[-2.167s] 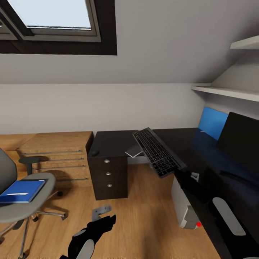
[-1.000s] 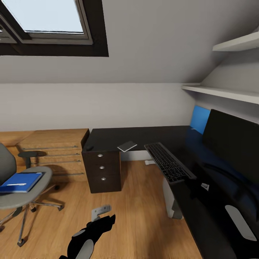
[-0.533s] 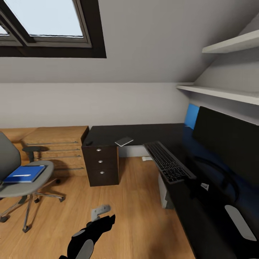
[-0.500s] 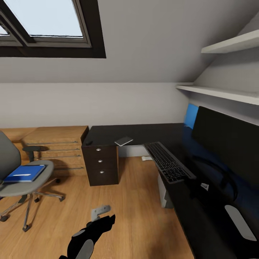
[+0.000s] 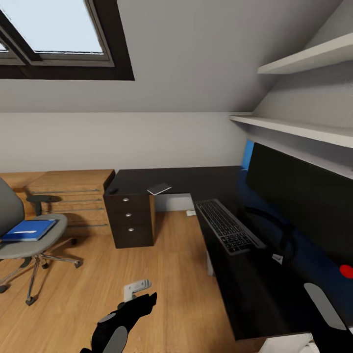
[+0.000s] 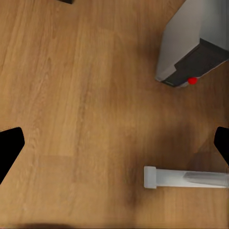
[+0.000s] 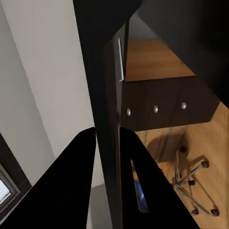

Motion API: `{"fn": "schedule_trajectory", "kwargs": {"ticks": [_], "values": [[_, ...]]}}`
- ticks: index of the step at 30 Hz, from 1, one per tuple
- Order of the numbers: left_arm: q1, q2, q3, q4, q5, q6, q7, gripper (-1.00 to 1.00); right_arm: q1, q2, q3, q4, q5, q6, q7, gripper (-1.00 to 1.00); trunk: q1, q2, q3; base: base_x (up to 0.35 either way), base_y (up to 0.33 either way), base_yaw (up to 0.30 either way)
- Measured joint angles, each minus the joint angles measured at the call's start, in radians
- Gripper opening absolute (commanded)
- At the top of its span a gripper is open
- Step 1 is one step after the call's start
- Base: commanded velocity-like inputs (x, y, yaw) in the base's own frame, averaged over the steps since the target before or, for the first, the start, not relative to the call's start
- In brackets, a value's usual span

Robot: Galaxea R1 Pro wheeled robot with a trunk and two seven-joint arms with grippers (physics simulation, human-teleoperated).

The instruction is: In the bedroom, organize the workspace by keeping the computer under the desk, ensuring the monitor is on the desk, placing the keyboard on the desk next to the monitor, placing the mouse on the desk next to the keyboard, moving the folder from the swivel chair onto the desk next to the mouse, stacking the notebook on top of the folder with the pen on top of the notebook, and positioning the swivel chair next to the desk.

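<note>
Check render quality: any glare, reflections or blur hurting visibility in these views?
Head view: glossy desk mirrors blue from the wall panel; keyboard stays legible. Left wrist view: sharp floor, soft shadow near the computer. Right wrist view: dark fingers blot out much of the foreground.

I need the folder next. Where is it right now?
In the head view, the folder lies flat on the swivel chair seat at the far left, with a pen on it, left of the wooden dresser and apart from the desk.

Even daylight from the skylight (image 5: pixel 54 34); soft shadows, slightly blurred renders, stretched edges.
</note>
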Motion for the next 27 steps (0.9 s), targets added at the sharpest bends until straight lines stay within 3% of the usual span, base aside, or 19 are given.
{"fn": "schedule_trajectory", "kwargs": {"ticks": [8,14,16,18,20,27], "values": [[0.0,0.0,0.0,0.0,0.0,0.0,0.0,1.0,-0.001,0.001,0.005,0.022,0.001,-0.028,0.0,-1.0,0.0,0.0,0.0,-0.001,-0.156,0.0],[0.0,0.0,0.0,0.0,0.0,0.0,0.0,1.0,-0.002,0.013,0.008,0.028,0.011,-0.156,0.002,-1.0,0.0,0.0,0.0,0.0,-0.023,0.0],[0.0,0.0,0.0,0.0,0.0,0.0,0.0,1.0,-0.002,0.027,0.012,0.029,0.04,-0.202,0.001,-1.0,0.0,0.0,0.0,0.0,-0.002,0.0],[0.0,0.0,0.001,0.0,0.0,0.0,0.0,1.0,-0.001,0.049,0.016,0.027,0.11,-0.235,0.0,-1.0,0.0,0.0,0.0,0.0,0.0,0.0],[0.0,0.0,0.001,0.0,0.0,0.0,0.0,1.0,-0.002,0.06,0.016,0.026,0.134,-0.245,-0.002,-1.0,0.0,0.0,0.0,0.0,0.0,0.0],[0.0,0.0,0.001,0.0,0.0,0.0,0.0,1.0,-0.002,0.066,0.015,0.029,0.144,-0.256,-0.007,-1.0,0.0,0.0,0.0,0.0,0.0,0.0]]}}
